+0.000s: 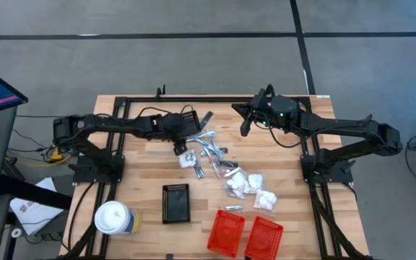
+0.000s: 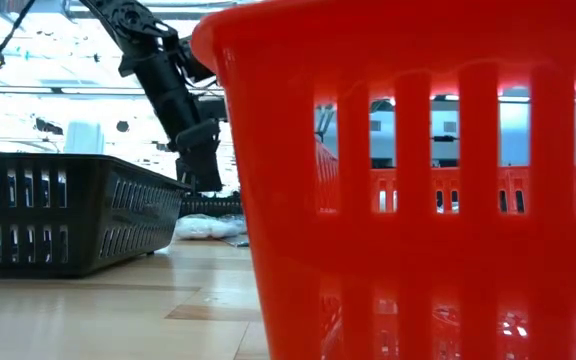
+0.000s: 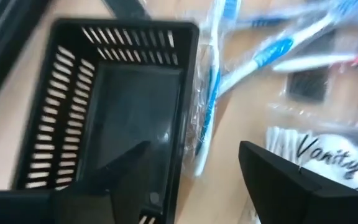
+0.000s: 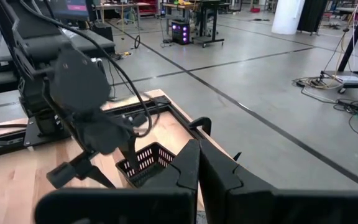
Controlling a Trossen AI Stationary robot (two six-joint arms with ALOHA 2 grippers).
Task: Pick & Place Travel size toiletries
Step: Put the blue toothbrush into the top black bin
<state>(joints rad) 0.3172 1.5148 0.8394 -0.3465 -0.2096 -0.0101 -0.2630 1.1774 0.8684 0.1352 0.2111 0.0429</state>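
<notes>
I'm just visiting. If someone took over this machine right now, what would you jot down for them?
Left end effector: open and empty, low over the toiletries, next to the far black basket.
Right end effector: shut, holding nothing, raised over the table's far side.
Toiletries: all loose in a pile mid-table, including the wrapped toothbrushes.
Done: nothing placed. The far black basket, the near black basket and the red baskets look empty.
Left: pick and place every item.
</notes>
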